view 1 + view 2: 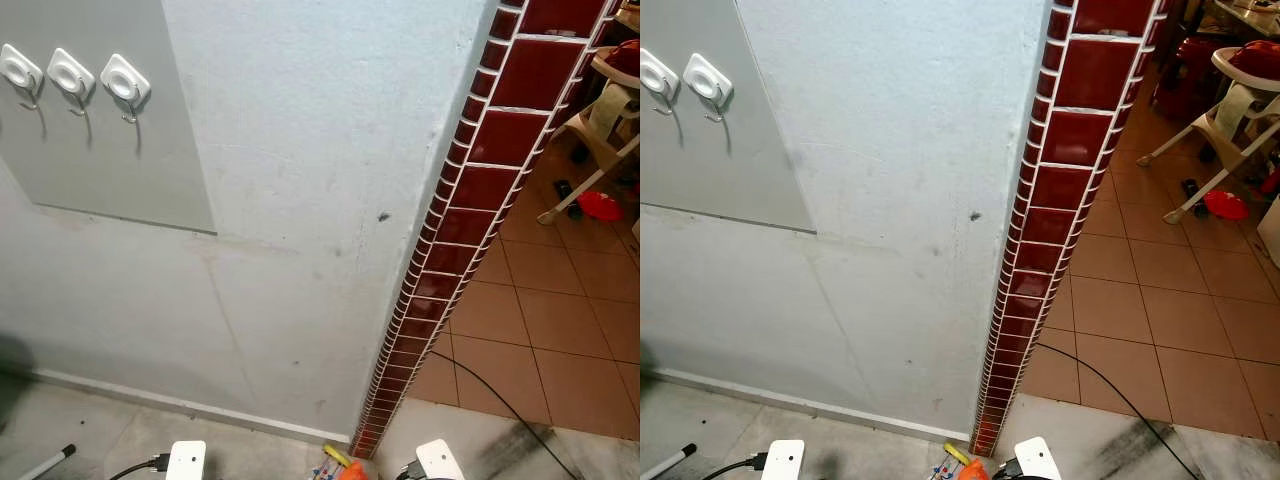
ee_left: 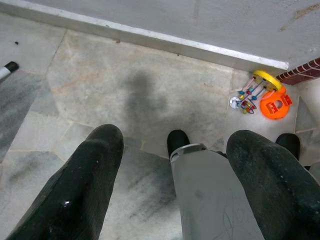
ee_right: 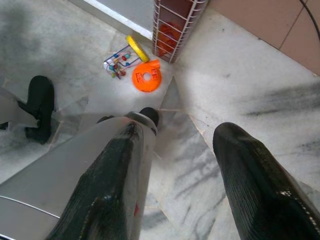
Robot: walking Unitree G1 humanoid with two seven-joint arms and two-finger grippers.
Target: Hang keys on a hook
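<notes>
I look down my idle arms. The left gripper (image 2: 170, 195) and right gripper (image 3: 175, 185) both hang with fingers spread, holding nothing, above grey veined marble floor (image 2: 100, 100). A child's bead toy with yellow and orange plastic parts lies on the floor at the foot of a glossy dark-red tiled pillar (image 1: 470, 200). Farther up, three white square hooks (image 1: 72, 77) sit on a smooth grey panel (image 1: 110, 160) on rough pale plaster.
</notes>
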